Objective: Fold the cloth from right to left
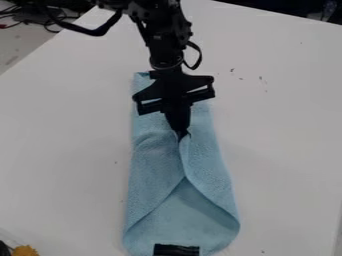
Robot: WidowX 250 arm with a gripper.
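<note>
"Gripper?"
"My black two-finger gripper — clamped on the long light-blue textured cloth, mid white flat table."
"Label?"
"Black rectangular label, bottom end — can't read it."

Your white tabletop slants through the camera view | A light-blue cloth lies lengthwise before you, its long sides turned inward, their edges parting toward the near end | You see a black strip at that near end | Dark specks dot the surface, right of the cloth's far end in your view
</note>
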